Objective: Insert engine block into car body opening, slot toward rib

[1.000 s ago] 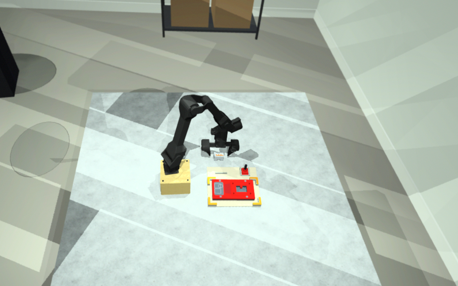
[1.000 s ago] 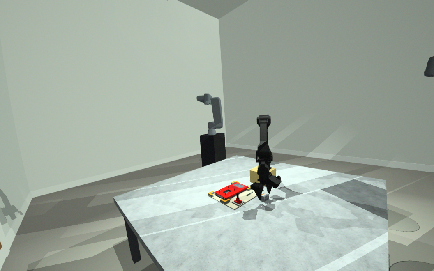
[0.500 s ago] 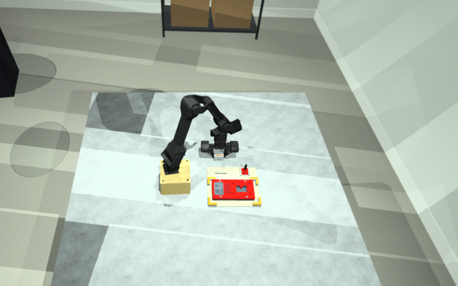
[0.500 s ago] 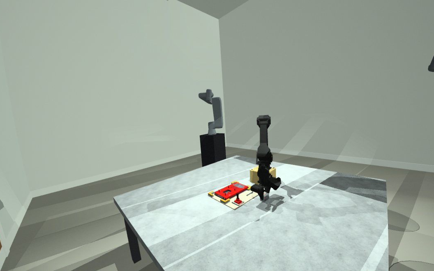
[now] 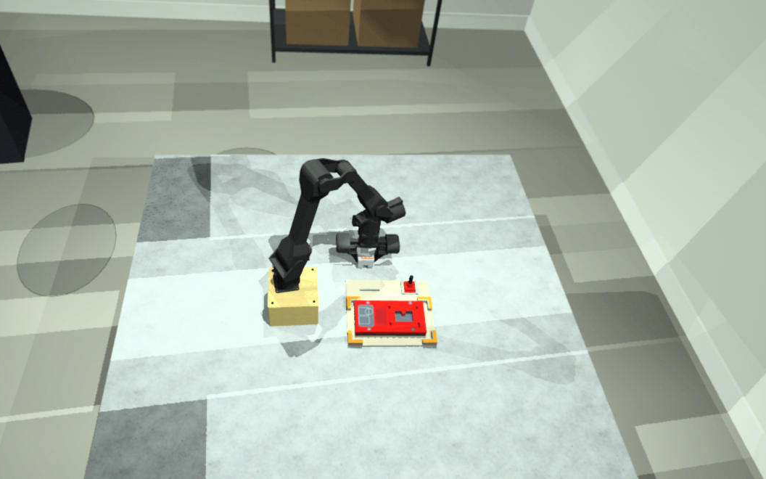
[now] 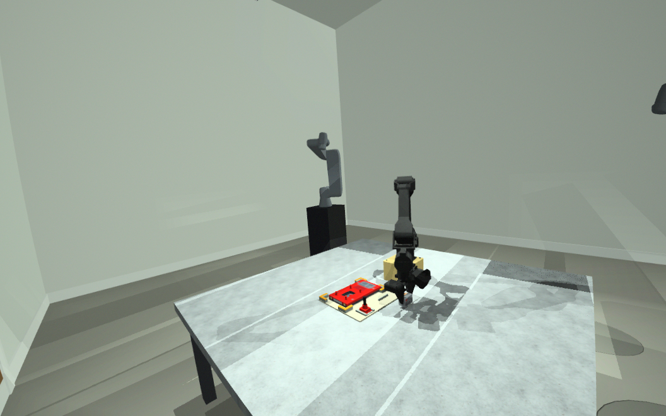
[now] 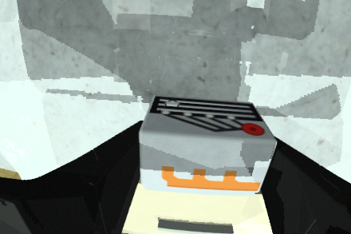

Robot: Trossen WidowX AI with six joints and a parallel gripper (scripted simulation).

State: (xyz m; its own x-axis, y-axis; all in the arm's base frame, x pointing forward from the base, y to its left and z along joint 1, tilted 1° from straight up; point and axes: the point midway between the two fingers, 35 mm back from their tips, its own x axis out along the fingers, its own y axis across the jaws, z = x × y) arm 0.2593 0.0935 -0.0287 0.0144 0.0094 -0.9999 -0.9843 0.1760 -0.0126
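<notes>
The grey engine block [image 5: 365, 259] [image 6: 406, 299] [image 7: 207, 154] has a striped top with a red disc and an orange mark on the side facing the car. My gripper [image 5: 365, 255] [image 6: 405, 296] [image 7: 203, 134] points down and is shut on it, one black finger against each end. The block is at or just above the table; I cannot tell which. A small notch shows at its lower edge on the car side in the top view. The red car body [image 5: 394, 329] [image 6: 364, 293] lies flat, its opening [image 5: 402, 318] [image 6: 349, 294] unfilled. A small red rib [image 5: 402, 313] juts into the opening's far edge.
The car body sits on a cream board [image 5: 389, 288] [image 6: 356, 321] [image 7: 199, 206] between orange corner brackets [image 5: 429, 338] [image 6: 345, 307]. The board's strip nearer the block carries a red piece with a black lever [image 5: 409, 287] [image 6: 365, 308] and a thin grey bar [image 5: 369, 289]. A yellow block [image 5: 293, 313] bears the arm's base.
</notes>
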